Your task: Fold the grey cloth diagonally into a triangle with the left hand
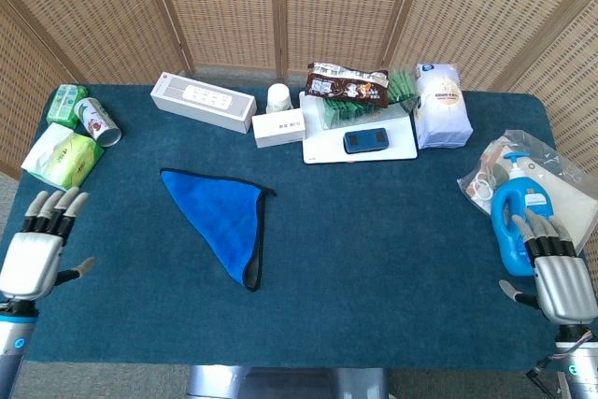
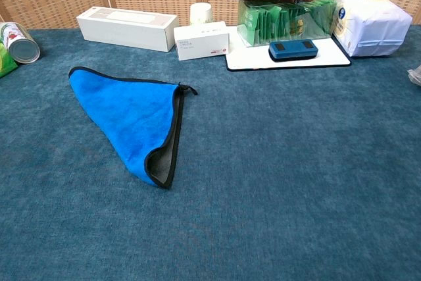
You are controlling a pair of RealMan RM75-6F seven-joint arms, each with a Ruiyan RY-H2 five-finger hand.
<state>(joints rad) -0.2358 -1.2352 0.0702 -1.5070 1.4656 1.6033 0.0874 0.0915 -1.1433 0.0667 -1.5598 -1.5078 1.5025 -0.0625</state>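
On the counter [image 1: 374, 231], below the white box [image 1: 203, 101]: cloth [image 1: 222, 215] folded into a triangle.
Soft, light, limp; best pinched at a corner. Left robot hand [image 1: 34, 254] and right robot hand [image 1: 561, 277] both spread, empty.

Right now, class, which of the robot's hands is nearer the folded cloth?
Left. The left hand sits at the table's near-left edge beside the cloth; the right hand is far across.

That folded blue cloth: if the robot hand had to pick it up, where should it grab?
Probably the near tip of the cloth, where the black-edged layers curl up off the table and show a grey underside. The left robot hand could pinch there from the front.
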